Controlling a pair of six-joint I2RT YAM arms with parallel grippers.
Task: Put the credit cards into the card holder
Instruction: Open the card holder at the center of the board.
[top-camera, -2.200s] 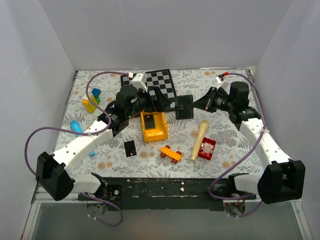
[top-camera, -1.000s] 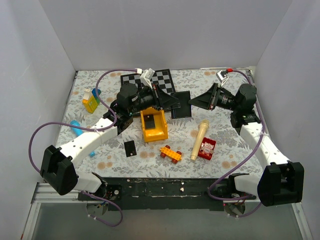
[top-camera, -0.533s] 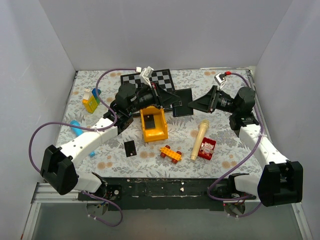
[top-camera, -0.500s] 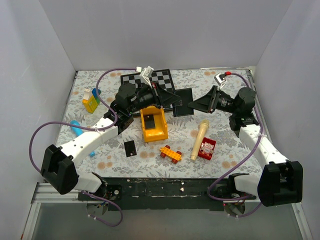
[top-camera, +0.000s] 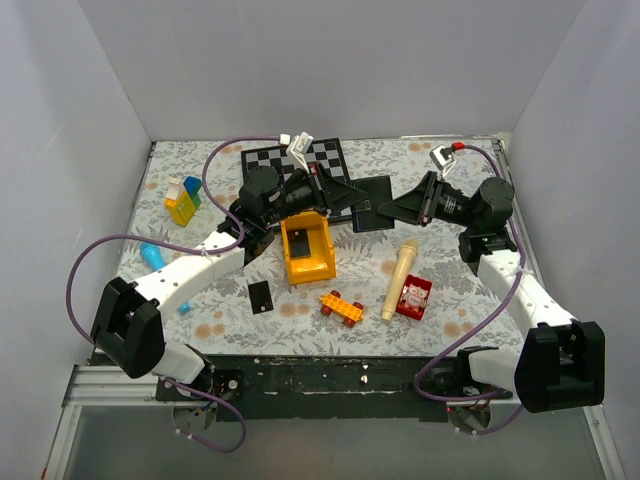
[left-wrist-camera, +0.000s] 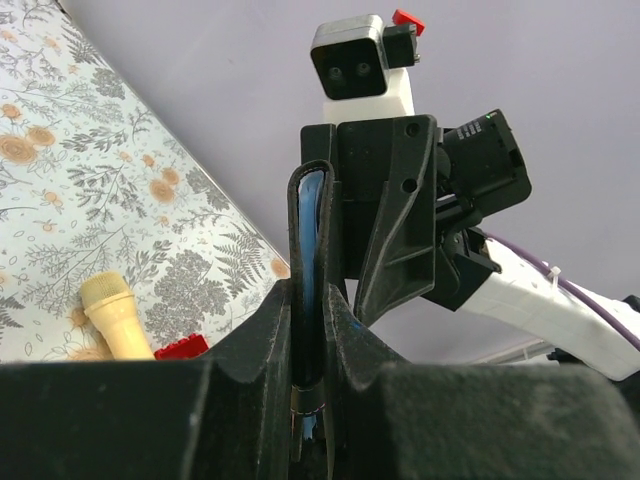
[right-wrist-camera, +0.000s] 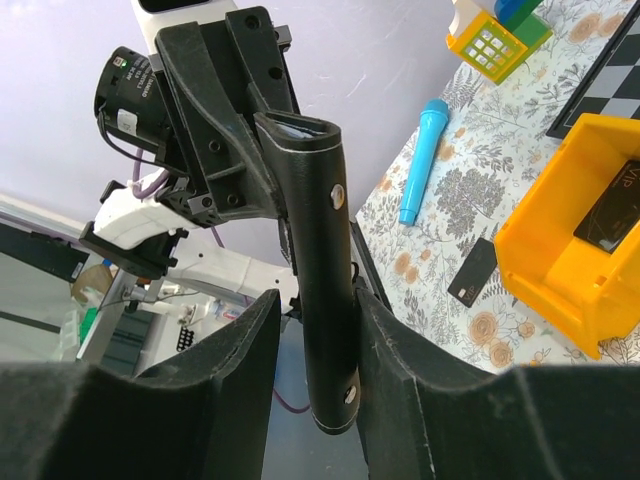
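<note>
The card holder, a black folding wallet with blue-grey inside, hangs in the air above the table's middle. My left gripper is shut on its edge; in the left wrist view the card holder stands clamped upright between the jaws of that gripper. My right gripper straddles the card holder from the other side, open, with a gap beside one finger. One of the credit cards lies on the table; another credit card lies in the yellow bin.
A checkerboard lies at the back. A beige microphone, a red brick and an orange toy car sit front right. A blue toy microphone and coloured blocks are on the left.
The left gripper has drifted slightly toward the middle. The right gripper has opened around the card holder's free side.
</note>
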